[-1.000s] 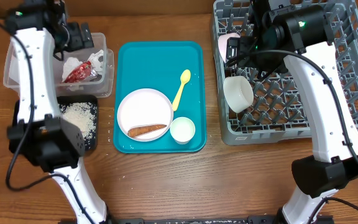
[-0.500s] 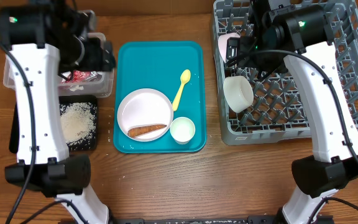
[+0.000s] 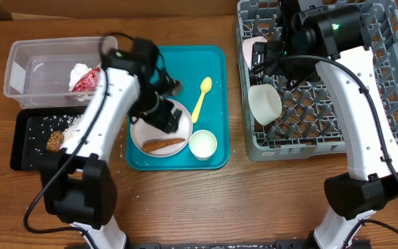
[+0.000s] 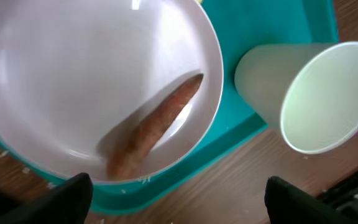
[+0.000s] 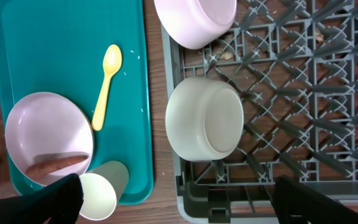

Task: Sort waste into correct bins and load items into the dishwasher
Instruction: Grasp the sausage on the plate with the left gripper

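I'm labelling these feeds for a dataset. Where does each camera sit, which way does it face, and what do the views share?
Overhead: fixed above the table, looking straight down on the teal tray, dish rack, left arm and right arm.
Left wrist: on the left arm, looking down close onto the plate, carrot and cup; fingertips at bottom.
Right wrist: above the dish rack, looking down on a cream bowl; fingertips at bottom corners.
Shared: all three show plate, carrot and cup.

Your blurred left arm (image 3: 109,104) hides part of the plate (image 3: 141,129), and the right wrist view's top edge crops the pink bowl (image 5: 194,18).
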Available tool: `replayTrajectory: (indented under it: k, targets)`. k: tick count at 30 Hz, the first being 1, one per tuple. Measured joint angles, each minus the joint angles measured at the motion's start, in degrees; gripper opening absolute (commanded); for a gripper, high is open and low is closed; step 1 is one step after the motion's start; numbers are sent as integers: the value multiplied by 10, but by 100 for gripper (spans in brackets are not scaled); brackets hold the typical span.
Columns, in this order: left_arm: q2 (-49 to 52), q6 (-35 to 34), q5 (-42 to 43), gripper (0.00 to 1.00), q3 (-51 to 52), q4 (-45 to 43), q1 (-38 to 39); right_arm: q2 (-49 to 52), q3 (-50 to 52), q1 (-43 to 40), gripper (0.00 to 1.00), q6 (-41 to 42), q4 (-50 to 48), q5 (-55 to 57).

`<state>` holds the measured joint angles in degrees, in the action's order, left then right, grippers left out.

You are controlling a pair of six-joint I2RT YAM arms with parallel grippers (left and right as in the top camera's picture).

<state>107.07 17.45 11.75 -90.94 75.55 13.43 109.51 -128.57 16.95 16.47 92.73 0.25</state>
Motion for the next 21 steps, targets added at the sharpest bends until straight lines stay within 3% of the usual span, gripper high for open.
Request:
replayTrajectory:
  k: [11, 21]
  targets:
    - [0, 41, -15, 86, 156, -193, 3, 0, 0, 0, 100, 0, 4, 0]
    - [-1, 72, -49, 74, 242, -279, 3, 0, 0, 0, 100, 0, 8, 0]
